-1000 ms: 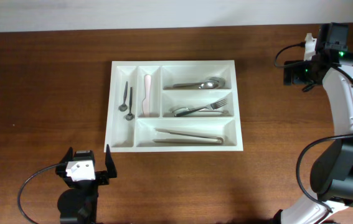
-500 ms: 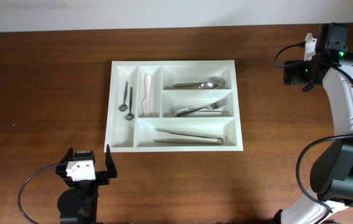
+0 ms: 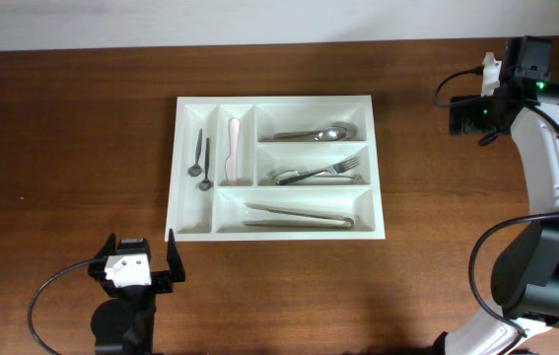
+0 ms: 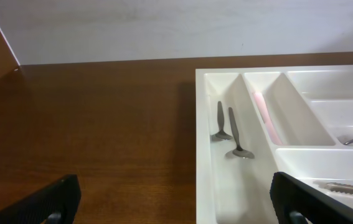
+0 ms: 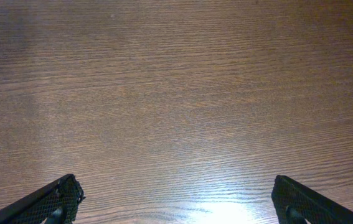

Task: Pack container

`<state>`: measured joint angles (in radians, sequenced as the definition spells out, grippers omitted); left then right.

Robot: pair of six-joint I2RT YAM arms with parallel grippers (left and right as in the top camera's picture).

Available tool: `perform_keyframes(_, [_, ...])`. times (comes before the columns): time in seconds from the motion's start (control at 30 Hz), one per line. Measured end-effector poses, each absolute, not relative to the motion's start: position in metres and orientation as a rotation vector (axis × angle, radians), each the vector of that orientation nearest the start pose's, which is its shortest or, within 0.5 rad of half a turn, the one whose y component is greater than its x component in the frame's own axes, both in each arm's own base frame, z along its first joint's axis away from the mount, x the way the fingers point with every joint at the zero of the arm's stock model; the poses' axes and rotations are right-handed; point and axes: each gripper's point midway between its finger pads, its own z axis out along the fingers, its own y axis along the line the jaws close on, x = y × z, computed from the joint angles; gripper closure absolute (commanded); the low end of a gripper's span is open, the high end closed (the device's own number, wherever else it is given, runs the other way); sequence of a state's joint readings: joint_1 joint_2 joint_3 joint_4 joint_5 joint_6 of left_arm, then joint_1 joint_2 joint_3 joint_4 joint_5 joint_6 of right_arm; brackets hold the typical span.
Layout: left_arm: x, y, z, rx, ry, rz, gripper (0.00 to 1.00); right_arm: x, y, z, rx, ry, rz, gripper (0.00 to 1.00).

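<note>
The white container [image 3: 381, 202] lies in the middle of the table with five compartments. Its far left slot holds two small dark spoons [image 3: 199, 158], the slot beside it a pink knife [image 3: 233, 153]. The long compartments hold spoons [image 3: 316, 132], forks [image 3: 316, 175] and tongs [image 3: 299, 216]. My left gripper [image 3: 141, 258] is open and empty at the front left, just off the container's front left corner. In the left wrist view the container [image 4: 205, 149] and dark spoons [image 4: 229, 132] show. My right gripper [image 3: 504, 49] is open and empty at the far right, over bare wood [image 5: 176, 99].
The brown wooden table [image 3: 72, 148] meets a pale wall at the back. The right arm's white links [image 3: 555, 168] stand along the right edge.
</note>
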<state>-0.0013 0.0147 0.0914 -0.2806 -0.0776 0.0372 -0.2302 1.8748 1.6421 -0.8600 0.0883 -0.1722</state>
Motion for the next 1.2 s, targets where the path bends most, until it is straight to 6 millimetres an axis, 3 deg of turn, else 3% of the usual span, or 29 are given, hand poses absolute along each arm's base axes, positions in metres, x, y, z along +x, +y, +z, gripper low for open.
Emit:
perform_keyframes(0.2, [0.236, 0.013, 0.146, -0.022, 1.775, 0.095, 0.01, 0.446, -0.117, 0.166, 0.097, 2.642, -0.251, 0.01])
perform_keyframes(0.27, [0.236, 0.013, 0.146, -0.022, 1.775, 0.095, 0.01, 0.440, -0.109, 0.198, 0.082, 2.571, -0.259, 0.01])
perform_keyframes(0.33, [0.236, 0.013, 0.146, -0.022, 1.775, 0.095, 0.01, 0.428, -0.093, 0.251, 0.050, 2.444, -0.264, 0.01])
perform_keyframes(0.43, [0.236, 0.013, 0.146, -0.022, 1.775, 0.095, 0.01, 0.405, -0.068, 0.297, -0.006, 2.323, -0.244, 0.01])
perform_keyframes(0.5, [0.236, 0.013, 0.146, -0.022, 1.775, 0.095, 0.01, 0.386, -0.041, 0.323, -0.070, 2.226, -0.213, 0.01])
perform_keyframes(0.57, [0.236, 0.013, 0.146, -0.022, 1.775, 0.095, 0.01, 0.377, -0.020, 0.335, -0.121, 2.139, -0.186, 0.01])
perform_keyframes(0.67, [0.236, 0.013, 0.146, -0.022, 1.775, 0.095, 0.01, 0.371, 0.009, 0.339, -0.186, 1.999, -0.138, 0.01])
perform_keyframes(0.77, [0.236, 0.013, 0.146, -0.022, 1.775, 0.095, 0.01, 0.361, 0.019, 0.327, -0.207, 1.909, -0.116, 0.01])
perform_keyframes(0.9, [0.236, 0.013, 0.146, -0.021, 1.775, 0.095, 0.01, 0.329, 0.017, 0.308, -0.203, 1.875, -0.115, 0.01])
perform_keyframes(1.07, [0.236, 0.013, 0.146, -0.022, 1.775, 0.095, 0.01, 0.284, 0.010, 0.305, -0.181, 1.781, -0.119, 0.01])
perform_keyframes(1.2, [0.236, 0.013, 0.146, -0.022, 1.775, 0.094, 0.01, 0.255, 0.003, 0.283, -0.161, 1.732, -0.129, 0.01])
